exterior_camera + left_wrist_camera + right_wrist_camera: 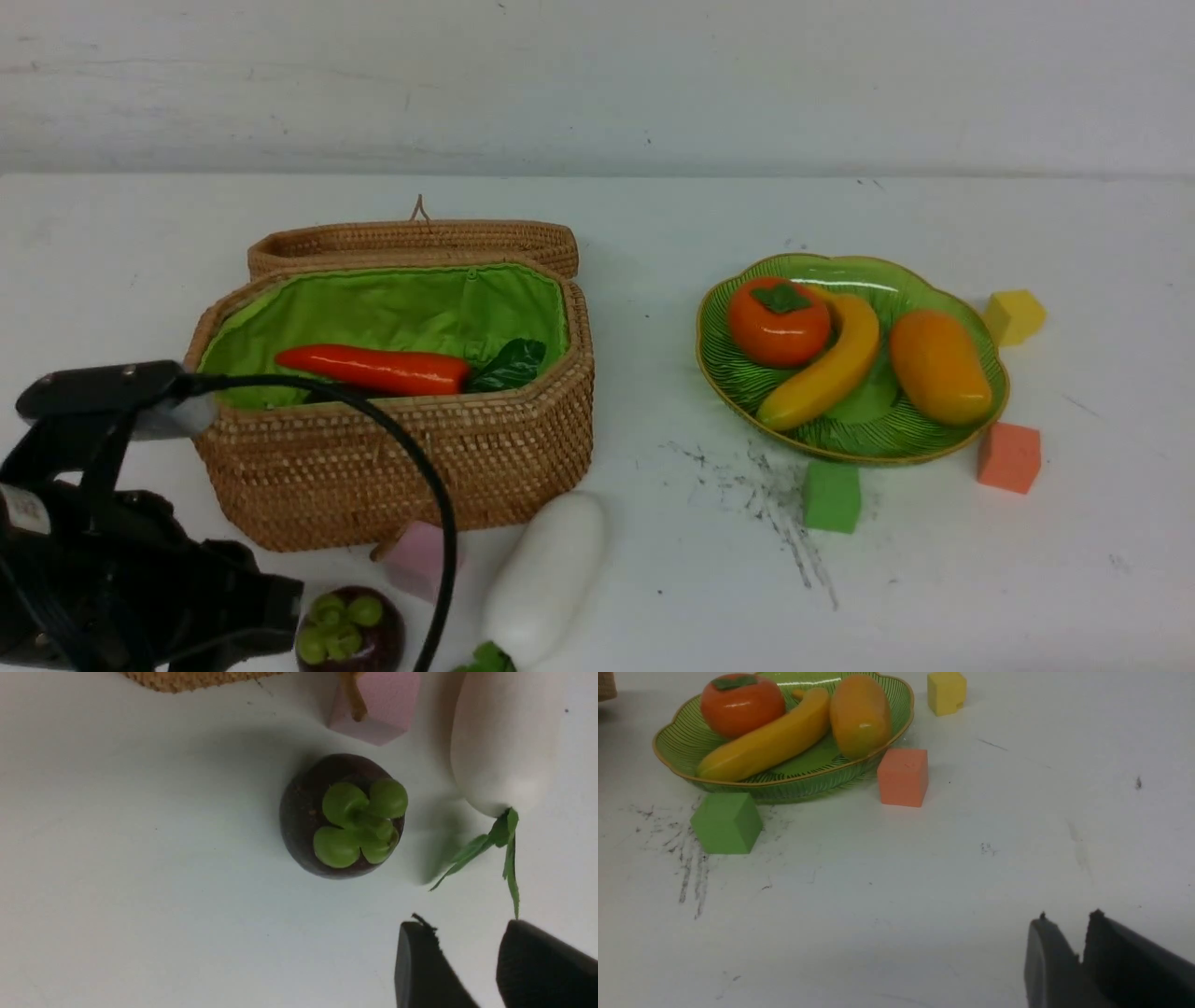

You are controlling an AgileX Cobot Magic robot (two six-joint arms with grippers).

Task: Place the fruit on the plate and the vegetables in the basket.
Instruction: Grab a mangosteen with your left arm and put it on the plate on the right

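The left end effector [465, 938] hangs released and empty; the glossy round mangosteen [350, 630], at the radish's [546, 579] nine o'clock, could squirt from an off-centre pinch into it.

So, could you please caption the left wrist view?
Left jaws, open, hover near the mangosteen, radish and pink cube beyond.

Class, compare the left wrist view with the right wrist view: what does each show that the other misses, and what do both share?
Only the left wrist view: the mangosteen, the white radish, a pink cube, the left gripper. Only the right wrist view: the plate holding persimmon, banana and mango; a green cube, an orange cube and a yellow cube near it; the right gripper. Both: the white table.
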